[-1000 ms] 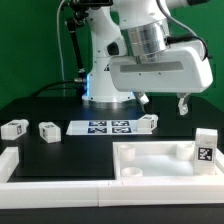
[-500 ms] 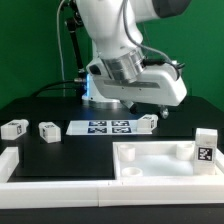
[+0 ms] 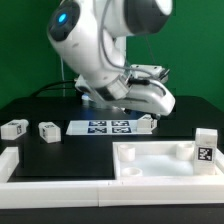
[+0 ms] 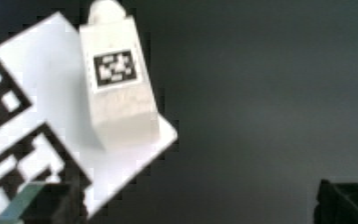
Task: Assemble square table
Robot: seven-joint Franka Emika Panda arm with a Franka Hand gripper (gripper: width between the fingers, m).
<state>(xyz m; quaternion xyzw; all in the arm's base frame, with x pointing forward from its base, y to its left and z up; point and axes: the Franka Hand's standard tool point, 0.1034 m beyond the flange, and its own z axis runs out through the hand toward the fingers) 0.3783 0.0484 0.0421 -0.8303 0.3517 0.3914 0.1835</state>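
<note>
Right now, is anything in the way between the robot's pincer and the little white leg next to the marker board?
No, nothing visible is in the way. In the wrist view the open pincer hangs above the table leg at the marker board's end, and nothing covers the leg.

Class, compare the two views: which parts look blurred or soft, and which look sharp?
Exterior view: the arm is smeared by motion blur, the tabletop is crisp. Wrist view: soft throughout, the leg has a fuzzy tag, the black table looks featureless.
</note>
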